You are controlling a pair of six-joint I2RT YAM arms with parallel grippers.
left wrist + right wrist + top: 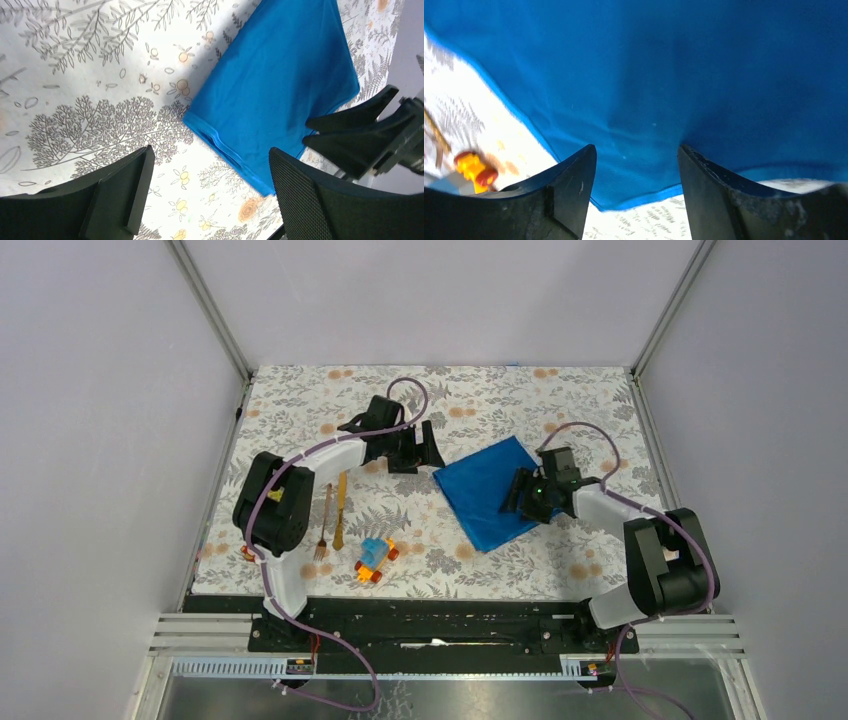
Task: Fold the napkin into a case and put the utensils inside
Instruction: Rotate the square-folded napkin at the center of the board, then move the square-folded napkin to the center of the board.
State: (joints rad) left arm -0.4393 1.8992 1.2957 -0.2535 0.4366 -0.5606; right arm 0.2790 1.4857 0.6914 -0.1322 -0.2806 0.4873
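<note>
Left end effector (210, 154) and right end effector (636, 150) open, empty, at napkin (480, 495). Risk: pinch takes both layers, fold bunches.

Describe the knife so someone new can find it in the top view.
On the floral table, look at the left half, just right of the left arm. Two slim golden utensils lie side by side there, beyond the toy car. The knife is the right-hand one, with a plain blade, while the fork ends in tines.
</note>
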